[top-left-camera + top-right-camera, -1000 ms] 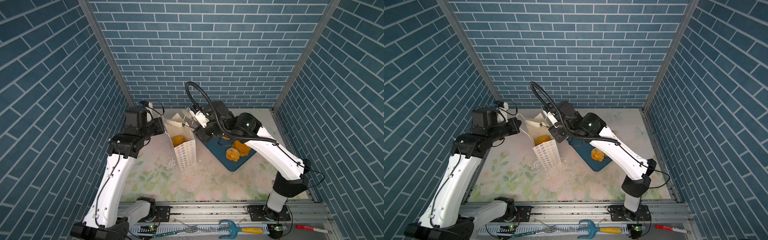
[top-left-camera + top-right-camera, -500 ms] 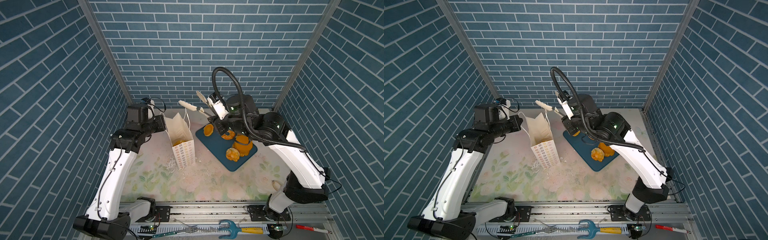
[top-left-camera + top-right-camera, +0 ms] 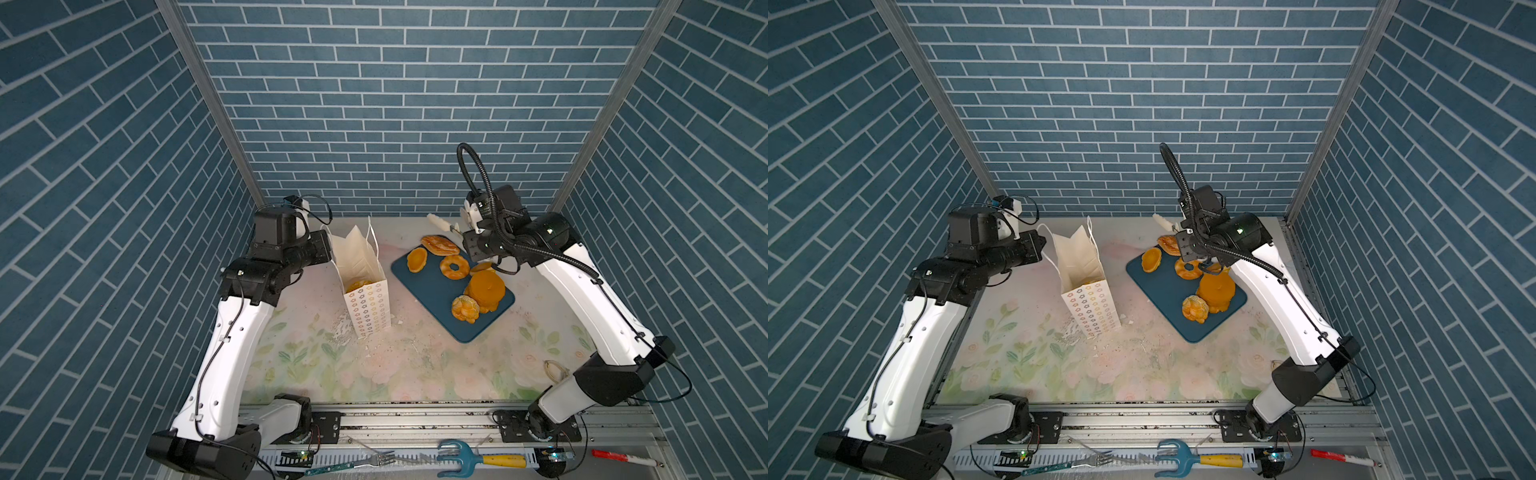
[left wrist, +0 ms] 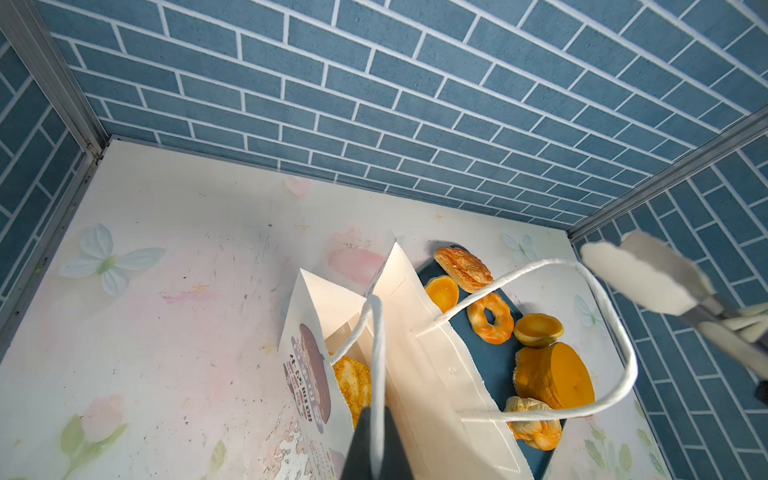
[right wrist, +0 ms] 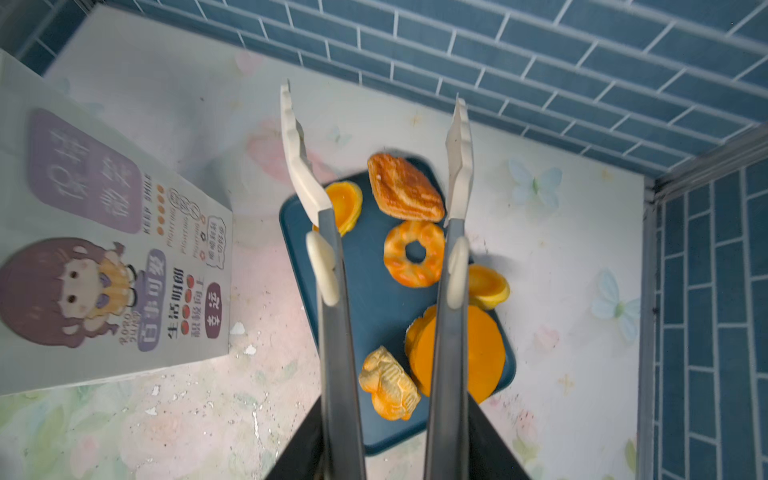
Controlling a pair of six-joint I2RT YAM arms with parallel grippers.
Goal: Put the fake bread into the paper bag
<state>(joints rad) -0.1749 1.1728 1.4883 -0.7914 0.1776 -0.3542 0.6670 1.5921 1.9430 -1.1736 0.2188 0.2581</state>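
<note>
1. A floral surface [image 3: 415, 365], enclosed by blue brick-patterned walls [image 3: 395, 104], is shown in both top views. The paper bag [image 3: 368, 299] is stood upright left of centre, mouth open, with one piece of the fake bread [image 3: 359, 285] inside. To its right a blue tray [image 3: 428, 291] is loaded with the other pieces, among them a ring doughnut [image 3: 454, 266] and a thick round cake [image 3: 486, 289]. A pair of tongs [image 3: 440, 222] is held over the tray's far end by the right arm [image 3: 582, 299].
2. In the left wrist view the left fingers [image 4: 359, 444] are seen closed tight on a cord handle [image 4: 377, 353] of the bag; the other handle [image 4: 615, 332] is looped free toward the tray.
3. In the right wrist view the right fingers [image 5: 301, 457] are clamped on the tongs' metal arms. The white tips are spread apart with nothing between them, and the doughnut and an oval loaf [image 5: 405, 189] are seen past them.
</note>
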